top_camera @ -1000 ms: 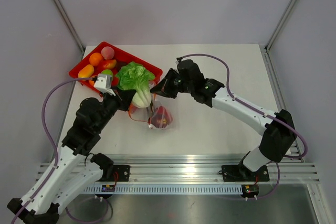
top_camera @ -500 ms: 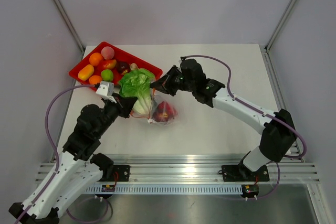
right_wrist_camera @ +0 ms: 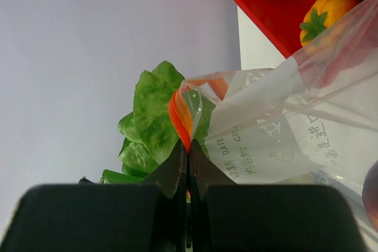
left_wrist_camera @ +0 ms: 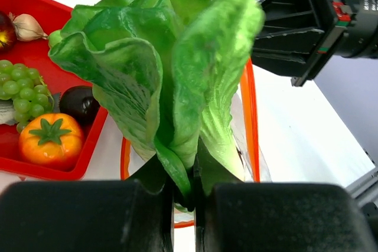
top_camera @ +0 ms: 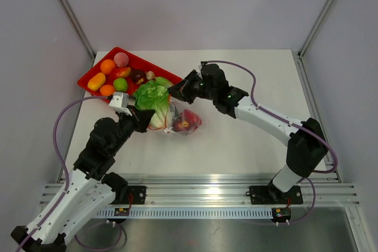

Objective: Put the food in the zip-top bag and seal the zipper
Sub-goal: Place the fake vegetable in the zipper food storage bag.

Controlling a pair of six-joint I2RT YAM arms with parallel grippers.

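Left gripper (left_wrist_camera: 183, 205): your fingers are nearly together, pinching the cabbage (left_wrist_camera: 159, 75) by its stalk, with the leaves rising beyond them.
Right gripper (right_wrist_camera: 188, 153): pressed together on the zipper (right_wrist_camera: 179, 116), lifting the zip-top bag (right_wrist_camera: 271, 140) by its mouth.
Bag: a red toy fruit (top_camera: 184, 123) lies inside. The zipper curves along both sides of the cabbage stalk.
Red tray (left_wrist_camera: 59, 172): just left of your left gripper, holding grapes (left_wrist_camera: 20, 84) and an orange tomato (left_wrist_camera: 50, 140).

White arms (top_camera: 269, 119), black joints (top_camera: 307, 149), purple cables (top_camera: 55, 131), perhaps a red wrist label (left_wrist_camera: 338, 9).
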